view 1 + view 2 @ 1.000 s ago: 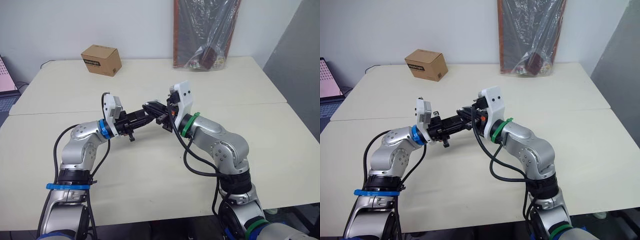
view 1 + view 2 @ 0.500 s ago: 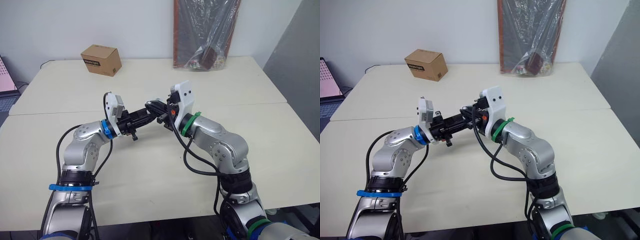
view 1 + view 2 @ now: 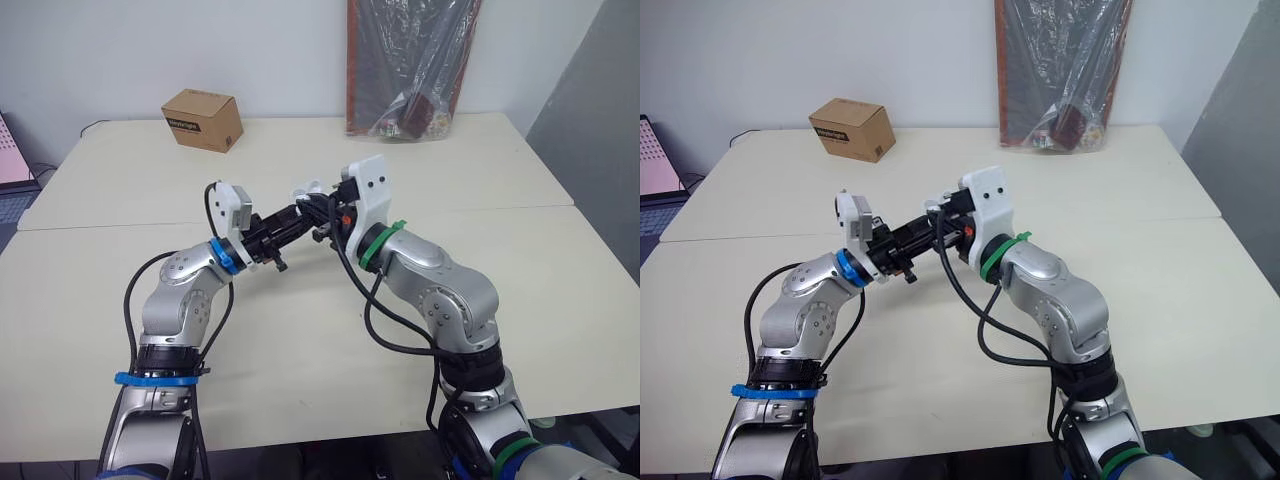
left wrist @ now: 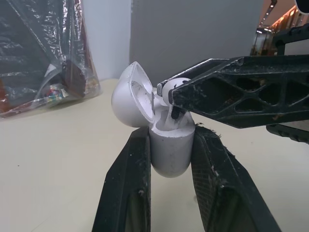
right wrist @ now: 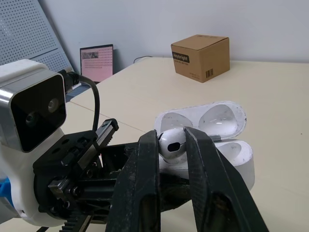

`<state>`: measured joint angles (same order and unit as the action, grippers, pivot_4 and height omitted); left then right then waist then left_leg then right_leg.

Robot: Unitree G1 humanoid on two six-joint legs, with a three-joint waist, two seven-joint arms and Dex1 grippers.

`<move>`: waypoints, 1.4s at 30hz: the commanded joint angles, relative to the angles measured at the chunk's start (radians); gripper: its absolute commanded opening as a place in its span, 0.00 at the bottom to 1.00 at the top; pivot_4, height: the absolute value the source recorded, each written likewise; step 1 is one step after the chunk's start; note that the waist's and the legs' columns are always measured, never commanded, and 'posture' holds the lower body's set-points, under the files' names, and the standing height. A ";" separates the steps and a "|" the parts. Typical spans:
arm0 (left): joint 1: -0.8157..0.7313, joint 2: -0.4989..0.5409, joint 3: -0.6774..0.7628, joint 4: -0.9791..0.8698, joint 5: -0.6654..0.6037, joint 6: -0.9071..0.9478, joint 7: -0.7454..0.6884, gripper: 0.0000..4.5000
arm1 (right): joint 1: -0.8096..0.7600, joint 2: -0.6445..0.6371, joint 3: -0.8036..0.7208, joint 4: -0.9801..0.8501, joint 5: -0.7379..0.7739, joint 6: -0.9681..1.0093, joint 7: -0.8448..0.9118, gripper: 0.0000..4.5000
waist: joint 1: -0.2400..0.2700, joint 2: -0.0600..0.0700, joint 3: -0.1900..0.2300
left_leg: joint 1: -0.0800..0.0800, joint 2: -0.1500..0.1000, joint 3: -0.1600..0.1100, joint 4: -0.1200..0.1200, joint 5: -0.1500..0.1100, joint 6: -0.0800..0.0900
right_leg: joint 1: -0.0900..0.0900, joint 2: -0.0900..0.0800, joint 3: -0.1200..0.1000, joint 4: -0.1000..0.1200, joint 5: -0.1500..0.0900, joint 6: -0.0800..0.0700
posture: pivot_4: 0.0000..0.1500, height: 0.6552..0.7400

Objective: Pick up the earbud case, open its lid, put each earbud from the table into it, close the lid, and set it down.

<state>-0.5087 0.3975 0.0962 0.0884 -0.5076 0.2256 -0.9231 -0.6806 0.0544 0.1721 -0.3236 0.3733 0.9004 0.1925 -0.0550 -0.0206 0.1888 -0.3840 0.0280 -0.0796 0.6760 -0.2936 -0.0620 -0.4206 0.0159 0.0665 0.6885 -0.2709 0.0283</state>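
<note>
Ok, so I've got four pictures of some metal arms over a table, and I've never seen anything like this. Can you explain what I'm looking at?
This is a humanoid robot with two arms, each ending in a pincer of two black fingers. The two wide pictures come from cameras in its head, looking down over the arms at a pale table. The two close-ups come from a camera on each wrist, looking along that arm's fingers. At the table's far side are a cardboard box and a plastic bag against the wall. The left pincer grips a white earbud case with its lid open. The right pincer holds a white earbud at the case's opening, its stem seemingly partly inside.
</note>
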 commanded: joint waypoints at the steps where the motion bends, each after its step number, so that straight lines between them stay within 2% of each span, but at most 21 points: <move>1: -0.023 0.000 0.044 -0.099 -0.049 -0.039 -0.006 0.17 | 0.019 0.005 0.026 -0.001 -0.013 0.008 -0.011 0.09 | 0.000 0.000 0.000 | 0.000 0.000 0.000 0.000 0.000 0.000 | 0.000 0.000 0.000 0.000 0.000 0.000 | 1.00 1.00; 4: -0.017 0.004 0.042 -0.108 -0.057 -0.022 -0.018 0.17 | 0.020 0.005 0.023 -0.003 -0.003 0.025 -0.007 0.09 | 0.000 0.000 0.000 | 0.000 0.000 0.000 0.000 0.000 0.000 | 0.000 0.000 0.000 0.000 0.000 0.000 | 1.00 1.00; 10: -0.006 0.016 0.039 -0.126 -0.058 0.028 -0.009 0.17 | 0.026 -0.014 0.036 -0.027 -0.049 -0.054 -0.014 0.54 | 0.000 0.000 0.000 | 0.000 0.000 0.000 0.000 0.000 0.000 | 0.000 0.000 0.000 0.000 0.000 0.000 | 1.00 1.00; 13: -0.002 0.024 0.039 -0.133 -0.055 0.047 -0.004 0.17 | 0.034 -0.030 0.007 -0.065 -0.015 -0.078 0.022 0.54 | 0.000 0.000 0.000 | 0.000 0.000 0.000 0.000 0.000 0.000 | 0.000 0.000 0.000 -0.001 0.000 0.000 | 1.00 1.00; 17: -0.002 0.044 0.046 -0.115 -0.052 0.062 -0.016 0.17 | 0.038 -0.081 -0.070 -0.151 0.125 -0.048 0.138 0.54 | 0.001 0.000 0.000 | -0.001 0.000 0.000 0.000 0.000 0.000 | 0.001 0.000 0.000 -0.003 0.000 0.000 | 1.00 1.00; 20: -0.008 0.072 0.059 -0.083 -0.076 0.073 -0.060 0.17 | 0.022 -0.194 -0.146 -0.217 0.263 0.047 0.235 0.54 | 0.001 0.000 0.000 | -0.001 0.000 0.000 -0.001 0.000 0.000 | 0.000 0.000 -0.001 -0.003 0.000 0.000 | 1.00 1.00; 24: -0.008 0.117 0.066 -0.047 -0.103 0.092 -0.125 0.17 | -0.021 -0.383 -0.217 -0.203 0.354 0.206 0.289 0.54 | 0.000 0.000 0.000 | -0.001 0.000 0.000 -0.001 0.000 0.000 | 0.001 0.000 -0.001 -0.003 0.000 0.000 | 1.00 1.00; 27: -0.008 0.145 0.067 -0.035 -0.132 0.123 -0.169 0.17 | -0.036 -0.539 -0.165 -0.150 0.272 0.221 0.301 0.54 | 0.000 0.000 0.000 | -0.001 0.000 0.000 -0.001 0.000 0.000 | 0.001 0.000 -0.001 -0.006 0.000 0.000 | 1.00 1.00; 29: -0.009 0.155 0.068 -0.033 -0.145 0.139 -0.186 0.17 | -0.034 -0.589 -0.131 -0.102 0.220 0.203 0.291 0.54 | 0.000 0.000 0.000 | -0.001 0.000 0.000 -0.001 0.000 0.000 | 0.001 0.000 -0.001 -0.007 0.000 0.000 | 1.00 1.00; 33: -0.019 0.162 0.067 -0.030 -0.154 0.161 -0.202 0.17 | 0.000 -0.656 0.000 0.035 0.006 -0.007 0.285 0.54 | 0.000 0.000 0.000 | -0.001 0.000 0.002 -0.002 0.000 0.000 | 0.001 0.000 0.000 -0.007 0.000 0.000 | 1.00 1.00; 42: -0.009 0.142 0.061 -0.068 -0.153 0.164 -0.187 0.17 | -0.001 -0.624 0.159 0.274 -0.124 -0.132 0.430 0.54 | 0.001 0.000 0.000 | -0.001 0.000 0.002 -0.004 0.000 0.000 | 0.000 0.000 0.001 -0.008 0.000 0.000 | 1.00 1.00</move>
<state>-0.5126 0.5408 0.1439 0.0744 -0.6416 0.3903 -1.1154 -0.6734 -0.5696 0.3335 -0.0488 0.2640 0.7990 0.5916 -0.0537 -0.0205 0.1891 -0.3852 0.0280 -0.0778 0.6717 -0.2937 -0.0617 -0.4205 0.0159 0.0673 0.6808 -0.2709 0.0284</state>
